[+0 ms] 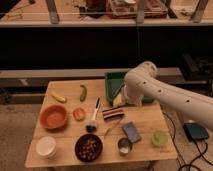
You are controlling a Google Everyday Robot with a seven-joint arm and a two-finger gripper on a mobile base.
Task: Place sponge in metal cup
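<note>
The sponge (131, 131), a flat blue-grey block, lies on the wooden table (145, 120) right of centre near the front. The metal cup (124, 146), small and shiny, stands upright just in front of and slightly left of it, at the front edge. My gripper (118, 101) hangs from the white arm (150, 82) over the table's back middle, by the green tray's front left corner. It is well behind the sponge and the cup, above a dark striped block (113, 113). It holds nothing that I can see.
A green tray (114, 79) sits at the back. An orange bowl (53, 116), a white paper cup (46, 147) and a dark bowl of nuts (89, 147) are on the left and front. A pale green cup (159, 138) stands right of the sponge. A brush (95, 112) lies mid-table, a green pepper (83, 92) and a yellow piece (58, 97) at the back left.
</note>
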